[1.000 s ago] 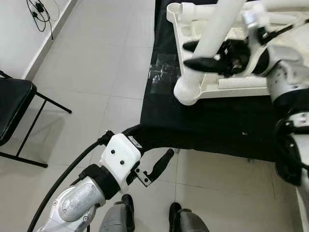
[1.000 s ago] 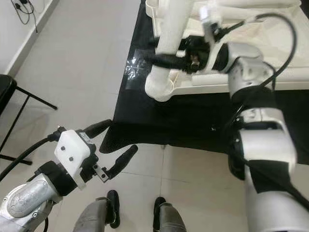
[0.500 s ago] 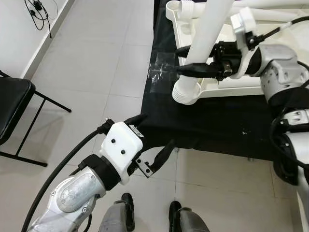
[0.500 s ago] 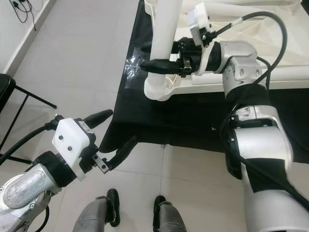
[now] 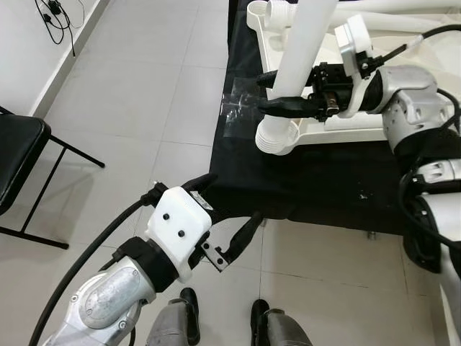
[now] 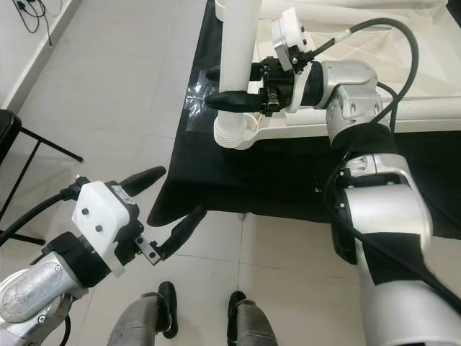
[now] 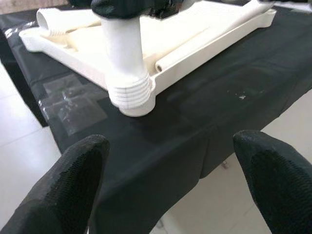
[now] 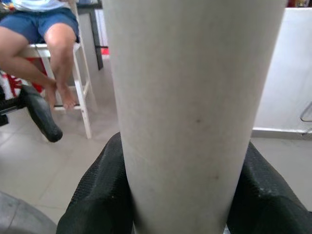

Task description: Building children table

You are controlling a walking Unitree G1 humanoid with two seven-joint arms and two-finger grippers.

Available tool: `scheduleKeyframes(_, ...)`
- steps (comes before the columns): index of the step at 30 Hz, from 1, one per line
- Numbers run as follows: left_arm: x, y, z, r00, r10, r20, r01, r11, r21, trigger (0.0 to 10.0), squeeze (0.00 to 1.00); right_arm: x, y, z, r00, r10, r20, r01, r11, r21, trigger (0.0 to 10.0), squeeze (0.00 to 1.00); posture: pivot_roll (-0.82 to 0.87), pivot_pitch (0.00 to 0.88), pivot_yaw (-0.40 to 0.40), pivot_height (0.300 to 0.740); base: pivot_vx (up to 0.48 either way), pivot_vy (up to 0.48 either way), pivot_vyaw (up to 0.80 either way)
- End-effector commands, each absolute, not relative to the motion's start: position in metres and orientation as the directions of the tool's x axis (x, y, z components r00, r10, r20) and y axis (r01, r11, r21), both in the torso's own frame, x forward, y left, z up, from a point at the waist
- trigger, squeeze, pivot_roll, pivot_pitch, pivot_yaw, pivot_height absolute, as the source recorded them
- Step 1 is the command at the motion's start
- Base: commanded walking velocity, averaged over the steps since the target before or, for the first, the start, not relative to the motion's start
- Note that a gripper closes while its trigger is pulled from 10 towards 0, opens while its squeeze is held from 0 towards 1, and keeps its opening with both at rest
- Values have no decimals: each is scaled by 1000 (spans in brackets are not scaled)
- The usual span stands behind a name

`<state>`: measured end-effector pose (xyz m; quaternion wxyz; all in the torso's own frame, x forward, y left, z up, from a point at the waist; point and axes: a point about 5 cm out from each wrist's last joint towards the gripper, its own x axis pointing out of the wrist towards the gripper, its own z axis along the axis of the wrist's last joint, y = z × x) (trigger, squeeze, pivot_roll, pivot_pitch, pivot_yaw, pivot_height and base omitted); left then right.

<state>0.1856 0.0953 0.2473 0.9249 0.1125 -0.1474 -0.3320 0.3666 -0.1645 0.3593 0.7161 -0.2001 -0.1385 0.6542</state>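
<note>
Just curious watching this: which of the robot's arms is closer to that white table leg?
Right. The right gripper is clamped around the white table leg over the black mat; the left gripper hangs open, apart, off the mat's near edge.

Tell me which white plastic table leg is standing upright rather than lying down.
The white tubular leg clamped by the right tool, its ribbed end at the corner of the white tabletop. The other white legs lie flat on it.
</note>
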Motion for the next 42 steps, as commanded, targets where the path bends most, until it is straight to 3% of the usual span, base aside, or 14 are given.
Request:
scheduleKeyframes(1,178,93,246,727,-662,184,600,742,299,10000,0,370,-170,351,146,986,-85,-887,93,-451,10000,0,215,412,-34,740,0,0,0)
scheduleKeyframes(24,173,91,245,722,-671,171,618,736,278,10000,0,368,-201,355,235,970,57,-879,237,-415,10000,0,232,454,-5,740,0,0,0)
scheduleKeyframes(33,173,91,245,712,-683,162,631,724,279,10000,0,365,-204,354,196,980,16,-894,185,-409,10000,0,231,455,9,740,0,0,0)
scheduleKeyframes(42,173,88,247,707,-686,170,635,722,273,10000,0,366,-171,349,101,991,-91,-913,56,-405,10000,0,214,443,4,740,0,0,0)
